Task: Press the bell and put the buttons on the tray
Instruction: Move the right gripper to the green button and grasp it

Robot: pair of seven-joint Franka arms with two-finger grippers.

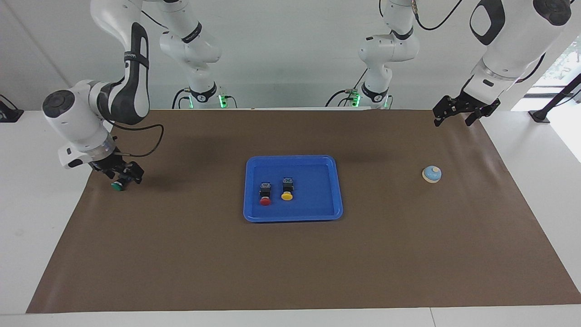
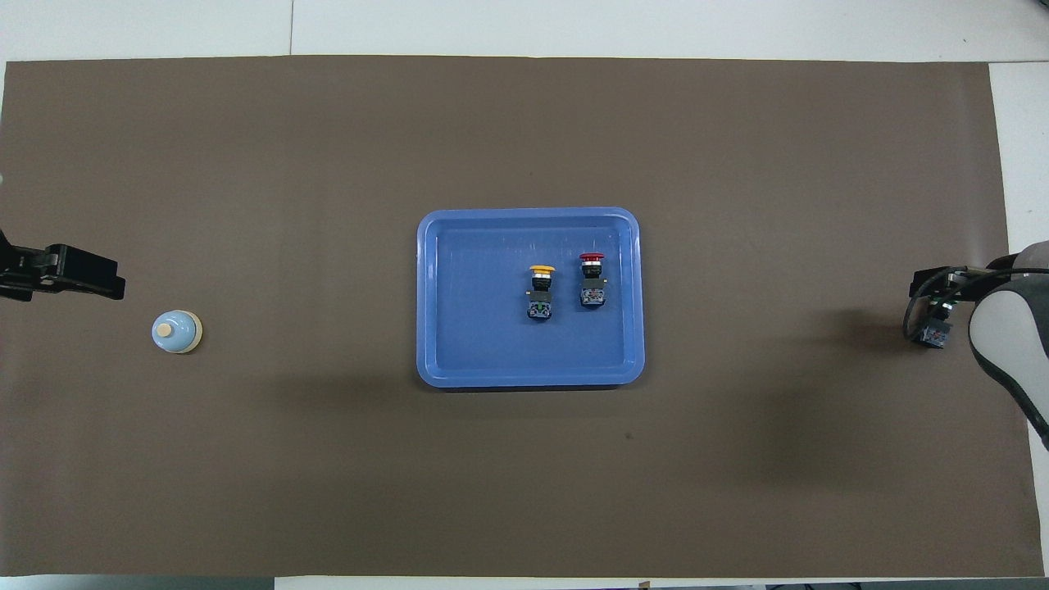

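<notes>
The blue tray (image 1: 338, 186) (image 2: 430, 295) lies mid-mat. In it lie the red button (image 1: 265, 194) (image 2: 592, 279) and the yellow button (image 1: 287, 189) (image 2: 541, 291), side by side, caps pointing away from the robots. The green button (image 1: 119, 185) (image 2: 934, 333) is at the right arm's end of the mat. My right gripper (image 1: 122, 175) (image 2: 942, 287) is down low right at its black body; it is open and does not clamp it. The bell (image 1: 431, 173) (image 2: 176, 332) stands at the left arm's end. My left gripper (image 1: 454, 119) (image 2: 98, 283) hangs open above the mat beside the bell.
A brown mat (image 1: 290, 263) covers the white table. The arms' bases (image 1: 202, 97) stand at the robots' edge of the mat. The right arm's elbow and cable (image 1: 150, 145) hang over the mat near the green button.
</notes>
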